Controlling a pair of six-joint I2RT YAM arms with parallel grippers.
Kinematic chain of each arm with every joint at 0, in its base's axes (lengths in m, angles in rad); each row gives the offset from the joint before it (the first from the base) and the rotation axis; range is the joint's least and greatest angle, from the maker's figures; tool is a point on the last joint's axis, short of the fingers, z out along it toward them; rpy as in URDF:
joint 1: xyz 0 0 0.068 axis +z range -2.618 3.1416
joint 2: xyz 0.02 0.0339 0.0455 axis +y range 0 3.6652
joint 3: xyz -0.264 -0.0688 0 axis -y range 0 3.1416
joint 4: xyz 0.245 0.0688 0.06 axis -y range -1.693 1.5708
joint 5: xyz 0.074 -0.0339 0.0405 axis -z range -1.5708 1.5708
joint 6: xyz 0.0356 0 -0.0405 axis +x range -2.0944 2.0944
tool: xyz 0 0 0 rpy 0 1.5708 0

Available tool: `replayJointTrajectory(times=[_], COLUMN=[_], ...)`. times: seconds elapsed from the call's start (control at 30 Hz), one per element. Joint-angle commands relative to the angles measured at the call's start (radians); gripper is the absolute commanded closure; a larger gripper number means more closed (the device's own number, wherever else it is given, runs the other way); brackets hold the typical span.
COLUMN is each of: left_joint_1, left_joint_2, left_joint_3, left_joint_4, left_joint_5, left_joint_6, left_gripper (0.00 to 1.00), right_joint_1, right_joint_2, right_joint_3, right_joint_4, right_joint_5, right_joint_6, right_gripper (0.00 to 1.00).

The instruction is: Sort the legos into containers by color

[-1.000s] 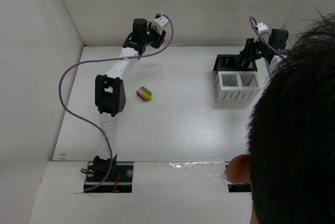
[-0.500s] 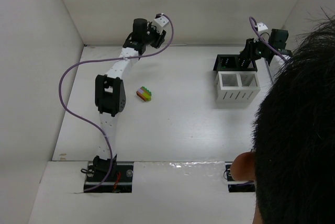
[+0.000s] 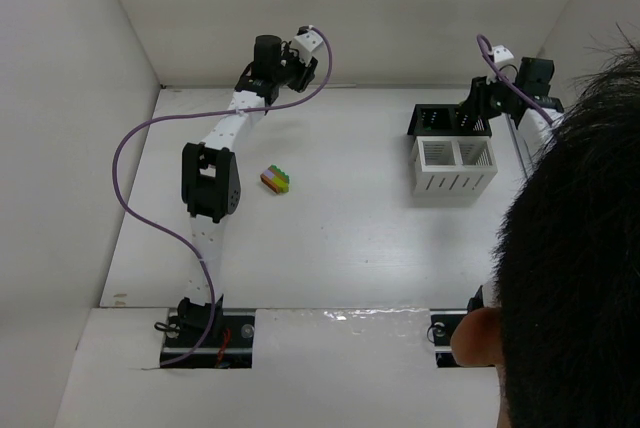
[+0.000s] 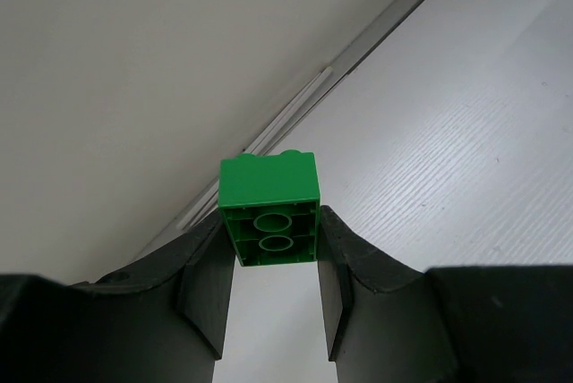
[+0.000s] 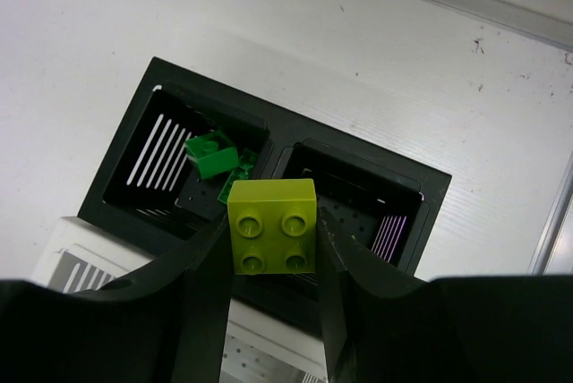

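Lime brick (image 5: 272, 225): clamped between the narrowly parted fingers of the right gripper (image 5: 272, 244), seen over the divider of the black bin (image 5: 286, 128). Green bricks (image 5: 209, 152) lie in the compartment beyond and left of the fingertips.

Risk: let go here, it may hit the divider and bounce out, or land among the greens.

Green brick (image 4: 269, 222): pinched in the left gripper (image 4: 273, 253) by its near half only, so it could twist loose.

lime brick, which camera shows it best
Right wrist view: the lime brick sits centre frame, studs showing, clamped in the right gripper over the black bin. The top view cannot resolve it; the left wrist view lacks it.
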Motion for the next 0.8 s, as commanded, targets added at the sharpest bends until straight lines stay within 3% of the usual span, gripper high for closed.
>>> replayJointTrajectory(times=[0.0, 0.53, 0.77], left_joint_1=[0.002, 0.002, 0.002], left_joint_2=[-0.017, -0.017, -0.017], left_joint_3=[0.056, 0.056, 0.056], left_joint_4=[0.048, 0.057, 0.066], left_joint_5=[0.012, 0.021, 0.021], left_joint_6=[0.015, 0.015, 0.015], left_gripper=[1.00, 1.00, 1.00], right_joint_1=[-0.008, -0.035, -0.035], right_joint_2=[-0.059, -0.077, -0.068], right_joint_3=[-0.011, -0.040, -0.040], right_joint_4=[0.007, 0.026, 0.026], right_joint_5=[0.001, 0.001, 0.010], right_joint_6=[-0.016, -0.016, -0.016], right_gripper=[0.57, 0.57, 0.51])
